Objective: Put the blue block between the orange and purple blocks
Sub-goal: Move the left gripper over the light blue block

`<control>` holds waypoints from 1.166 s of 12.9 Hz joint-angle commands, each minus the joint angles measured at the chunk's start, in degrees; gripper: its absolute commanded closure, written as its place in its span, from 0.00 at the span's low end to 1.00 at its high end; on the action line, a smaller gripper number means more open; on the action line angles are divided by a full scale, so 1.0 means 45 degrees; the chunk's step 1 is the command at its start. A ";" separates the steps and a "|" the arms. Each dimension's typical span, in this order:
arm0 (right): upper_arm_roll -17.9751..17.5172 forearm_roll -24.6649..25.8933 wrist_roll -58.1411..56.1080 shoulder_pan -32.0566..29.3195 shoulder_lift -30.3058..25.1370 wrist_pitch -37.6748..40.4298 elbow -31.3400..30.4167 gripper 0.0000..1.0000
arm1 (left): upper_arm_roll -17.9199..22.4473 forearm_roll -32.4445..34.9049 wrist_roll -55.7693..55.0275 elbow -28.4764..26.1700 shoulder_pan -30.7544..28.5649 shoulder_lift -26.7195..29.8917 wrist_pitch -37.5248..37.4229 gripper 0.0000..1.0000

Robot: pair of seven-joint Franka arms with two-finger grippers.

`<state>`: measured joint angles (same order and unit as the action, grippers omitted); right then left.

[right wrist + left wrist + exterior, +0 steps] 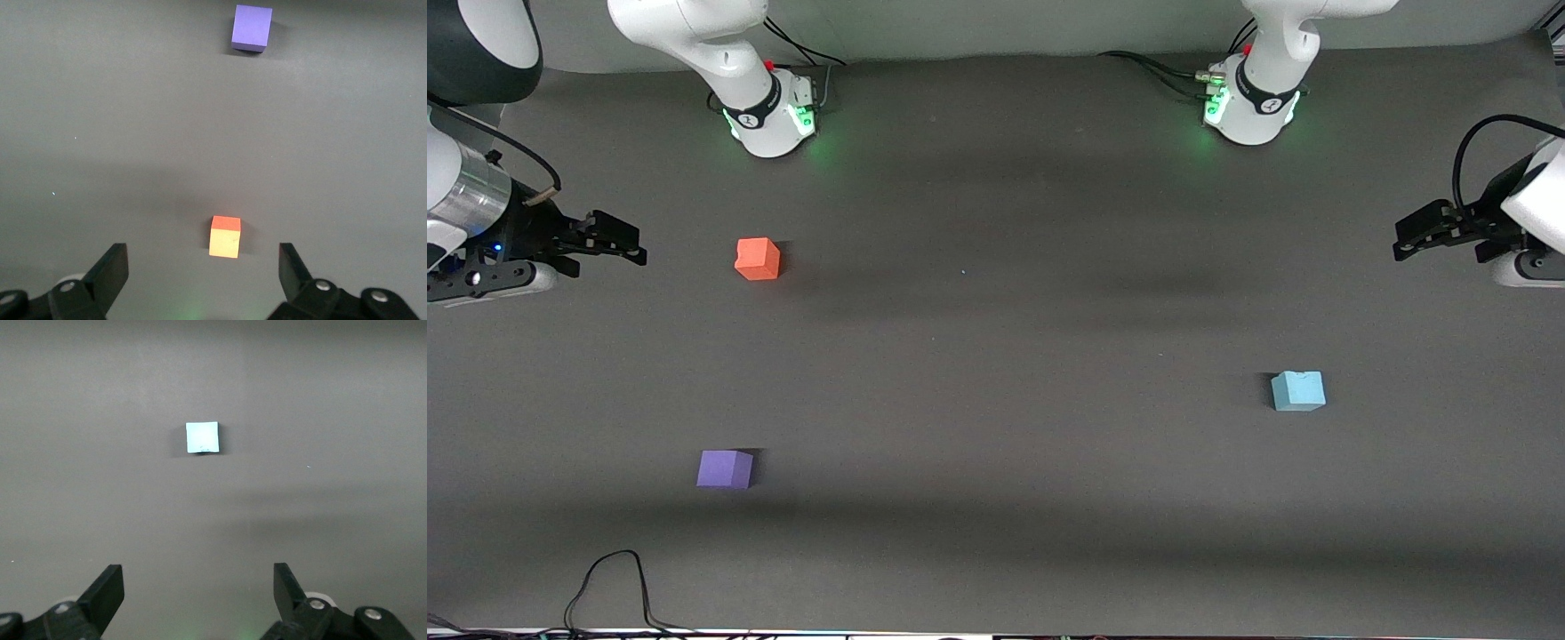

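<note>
Robot lab: two arms [694, 36] on grey table [996, 356]

The left pincer [199, 590], fingers spread, hangs over the table [347, 420] near the blue block [202, 437].

sky-blue block [1297, 391], orange block [758, 259], purple block [725, 469]

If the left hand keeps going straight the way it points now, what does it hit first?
Probably the blue block. In the left wrist view it sits ahead of the open left hand, slightly off the midline, with only bare table between. Depth is unclear, so it might pass above.
</note>
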<state>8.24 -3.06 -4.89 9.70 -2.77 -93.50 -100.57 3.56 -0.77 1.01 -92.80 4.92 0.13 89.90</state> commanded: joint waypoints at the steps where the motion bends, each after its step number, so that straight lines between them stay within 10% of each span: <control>1: -0.0015 -0.0003 -0.0007 0.0051 -0.0166 -0.0198 -0.0132 0.00 | 0.0147 -0.0044 0.0243 0.0272 0.0117 -0.0047 -0.0329 0.00; 7: 0.0004 -0.0023 -0.0007 0.0051 -0.0225 -0.0179 -0.0132 0.00 | 0.0147 -0.0044 0.0282 -0.0155 0.0136 -0.0476 0.0079 0.00; 15: -0.0015 -0.0023 -0.0007 0.0051 -0.0244 -0.0199 -0.0113 0.00 | 0.0147 -0.0044 0.1025 -0.3375 0.0097 -0.2193 0.5676 0.00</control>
<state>8.21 -3.06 -4.89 9.70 -2.88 -93.62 -100.52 3.61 -0.76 4.08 -103.91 4.93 -7.98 108.55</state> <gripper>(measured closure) 0.000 0.000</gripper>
